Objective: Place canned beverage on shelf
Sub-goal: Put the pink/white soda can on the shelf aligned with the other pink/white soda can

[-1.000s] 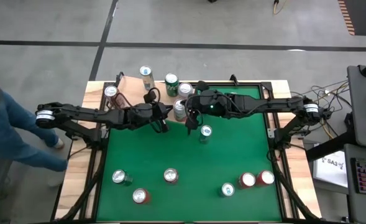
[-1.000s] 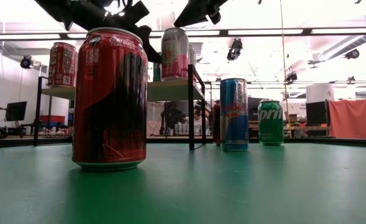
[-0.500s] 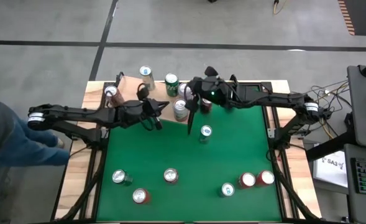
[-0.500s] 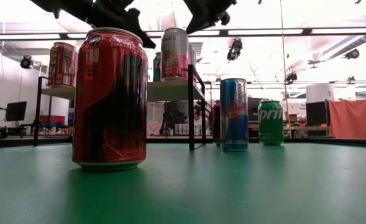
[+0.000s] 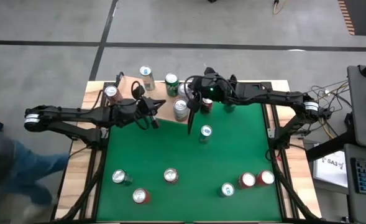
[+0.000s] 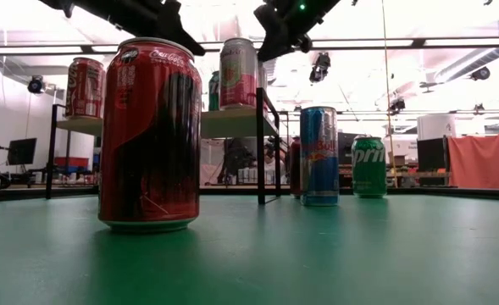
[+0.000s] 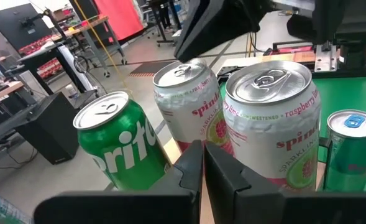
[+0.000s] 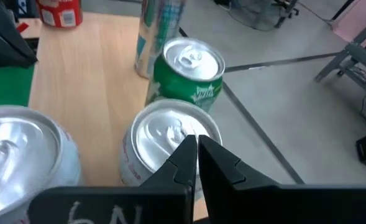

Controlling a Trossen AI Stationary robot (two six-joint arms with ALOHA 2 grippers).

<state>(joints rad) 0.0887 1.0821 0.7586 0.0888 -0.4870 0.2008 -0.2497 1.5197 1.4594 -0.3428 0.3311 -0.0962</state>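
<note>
The shelf (image 5: 130, 90) is a pale wood board at the table's far left, with a dark upright end panel (image 5: 189, 121). Several cans stand on it by their bases, among them a raspberry Spindrift can (image 5: 180, 109), which also shows in the left wrist view (image 7: 276, 118) and the low view (image 6: 238, 74). A green Sprite can (image 7: 117, 140) stands there too. My left gripper (image 5: 153, 118) is shut and empty, left of the Spindrift can; its fingertips (image 7: 202, 163) point at the cans. My right gripper (image 5: 194, 99) is shut and empty, above a silver-topped can (image 8: 164, 134).
Several more cans stand on the green table: a blue one (image 5: 205, 132) near the shelf's end panel, and others along the near side (image 5: 170, 176) (image 5: 247, 180). A red cola can (image 6: 150, 135) stands close to the low camera. A person's blurred clothing shows at the left edge (image 5: 9, 168).
My left gripper has drawn back from the Spindrift can toward the table's left edge. My right gripper has moved from beside that can toward the far edge, over the cans at the shelf's back. The cans on the shelf have stayed in place.
</note>
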